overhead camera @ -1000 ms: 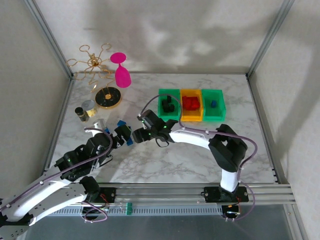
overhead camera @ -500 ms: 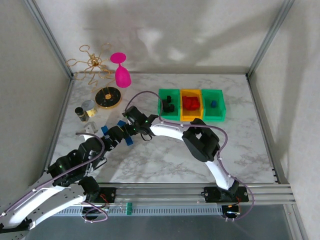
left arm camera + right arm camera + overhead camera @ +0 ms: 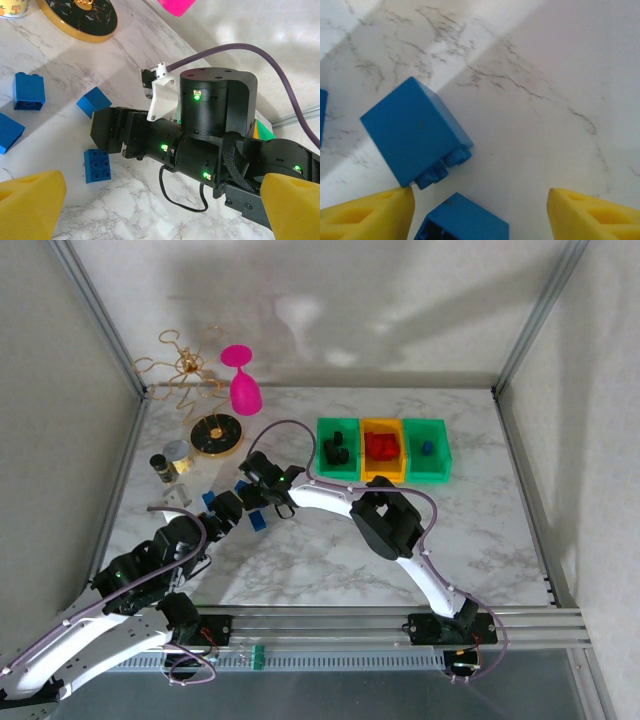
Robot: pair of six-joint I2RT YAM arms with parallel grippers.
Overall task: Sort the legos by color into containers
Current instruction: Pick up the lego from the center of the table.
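Several blue legos lie left of centre: one (image 3: pixel 257 522) in front, one (image 3: pixel 208 500) to the left. My right gripper (image 3: pixel 248 480) reaches over them, open. Its wrist view shows one blue lego (image 3: pixel 415 132) lying on its side and a second (image 3: pixel 462 220) low between the yellow fingertips (image 3: pixel 365 215), close to the left one. My left gripper (image 3: pixel 222 510) is open beside the right wrist, with blue legos (image 3: pixel 97 165) below it. The containers stand at the back: a green one (image 3: pixel 338 448) with black legos, an orange one (image 3: pixel 382 450) with red, a green one (image 3: pixel 427 448) with blue.
A black-and-gold disc stand (image 3: pixel 216 434), two small jars (image 3: pixel 170 460), a pink glass (image 3: pixel 243 385) and a gold wire rack (image 3: pixel 185 368) stand at the back left. The right arm's cable (image 3: pixel 290 430) loops above the table near the bins.
My right arm has swung left from mid-table to the blue legos. My left arm has drawn back a little toward the near left.
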